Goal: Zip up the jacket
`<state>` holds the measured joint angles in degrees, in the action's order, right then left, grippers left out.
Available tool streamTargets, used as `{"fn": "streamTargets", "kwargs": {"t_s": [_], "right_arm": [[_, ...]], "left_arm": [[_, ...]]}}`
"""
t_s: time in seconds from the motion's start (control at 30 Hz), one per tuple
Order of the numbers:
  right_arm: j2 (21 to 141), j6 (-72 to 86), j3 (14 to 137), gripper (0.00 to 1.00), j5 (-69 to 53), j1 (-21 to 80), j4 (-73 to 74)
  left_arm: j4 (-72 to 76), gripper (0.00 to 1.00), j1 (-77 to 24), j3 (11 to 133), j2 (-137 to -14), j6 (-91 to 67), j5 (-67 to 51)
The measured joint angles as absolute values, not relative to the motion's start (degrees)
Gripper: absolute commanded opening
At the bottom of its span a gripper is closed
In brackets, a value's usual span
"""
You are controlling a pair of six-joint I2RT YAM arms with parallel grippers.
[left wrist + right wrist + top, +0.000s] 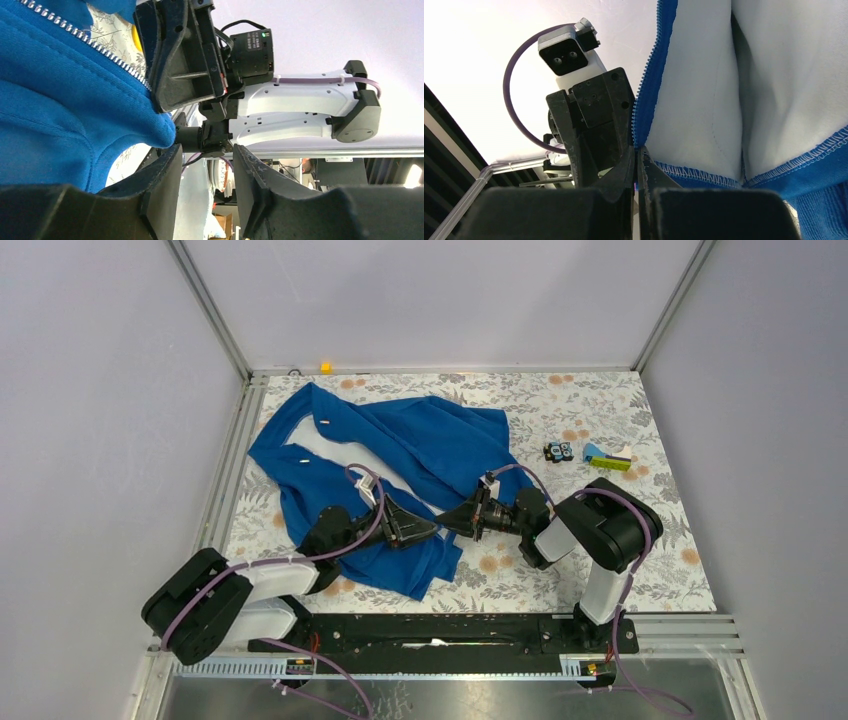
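Note:
The royal-blue jacket (420, 440) lies spread on the left half of the flowered table, its white lining (325, 445) showing where it hangs apart. Both grippers meet at its lower hem. My right gripper (452, 521) (636, 156) is shut, pinching the bottom corner of a front edge where the blue zipper teeth (644, 100) end, lining (704, 90) facing its camera. My left gripper (420, 530) (206, 150) faces it with its jaws apart and nothing between them. Blue fabric (55, 110) bulges over the left finger (165, 180). Silvery zipper teeth (90, 42) run toward the right gripper (185, 55).
A small black-and-blue item (558, 451) and a green and blue piece (608, 458) lie at the back right of the table (600, 400). A small orange thing (325, 367) sits on the back rail. Metal frame rails (230, 470) border the table.

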<state>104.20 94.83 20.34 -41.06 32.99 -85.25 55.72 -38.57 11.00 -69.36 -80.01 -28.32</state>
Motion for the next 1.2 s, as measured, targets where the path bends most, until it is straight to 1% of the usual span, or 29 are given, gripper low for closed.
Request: {"fn": "streamTargets", "kwargs": {"t_s": [0.03, 0.1, 0.37, 0.5, 0.57, 0.63, 0.7, 0.77, 0.9, 0.93, 0.97, 1.0, 1.03, 1.13, 1.2], "right_arm": [[104.20, 94.87, 20.34, 0.00, -41.04, 33.01, -85.38], [104.20, 95.00, 20.34, 0.00, -41.01, 33.01, -85.62], [104.18, 95.02, 20.34, 0.00, -40.99, 33.01, -85.65], [104.18, 95.02, 20.34, 0.00, -40.99, 33.06, -85.65], [104.20, 95.02, 20.34, 0.00, -40.99, 33.12, -85.65], [104.20, 95.02, 20.34, 0.00, -40.97, 33.15, -85.67], [104.20, 95.00, 20.34, 0.00, -40.86, 33.19, -85.60], [104.20, 95.00, 20.34, 0.00, -40.56, 33.26, -85.60], [104.20, 94.98, 20.34, 0.00, -40.03, 33.34, -85.60], [104.18, 94.98, 20.34, 0.00, -39.97, 33.34, -85.58], [104.20, 94.98, 20.34, 0.00, -39.94, 33.34, -85.60], [104.20, 94.98, 20.34, 0.00, -39.92, 33.34, -85.60], [104.20, 94.96, 20.34, 0.01, -39.86, 33.34, -85.60], [104.20, 94.54, 20.34, 0.18, -39.70, 33.34, -85.58], [104.18, 93.65, 20.36, 0.26, -39.90, 33.32, -85.62]], "left_arm": [[55.42, 0.44, -38.68, 11.29, -69.80, -79.81, -28.32], [54.41, 0.44, -38.94, 11.84, -70.70, -79.44, -28.29], [48.53, 0.41, -39.64, 14.22, -72.51, -77.78, -27.86], [46.85, 0.30, -39.75, 15.35, -72.95, -76.73, -27.62], [46.41, 0.20, -39.75, 15.75, -73.67, -76.53, -27.55], [46.30, 0.19, -39.77, 15.92, -74.52, -76.38, -27.35], [46.19, 0.22, -39.81, 16.03, -75.22, -76.31, -27.16], [46.44, 0.22, -39.81, 16.05, -75.50, -76.31, -26.94], [47.07, 0.12, -39.86, 16.05, -76.01, -76.38, -26.74], [47.31, 0.05, -39.86, 16.05, -76.14, -76.38, -26.72], [47.57, 0.00, -39.86, 16.05, -76.27, -76.36, -26.72], [47.62, 0.00, -39.86, 16.05, -76.34, -76.47, -26.72], [47.66, 0.00, -39.86, 16.05, -76.40, -76.36, -26.74], [48.14, 0.00, -39.86, 16.05, -76.82, -76.34, -26.76], [48.25, 0.00, -39.86, 15.99, -76.90, -76.16, -26.76]]}}
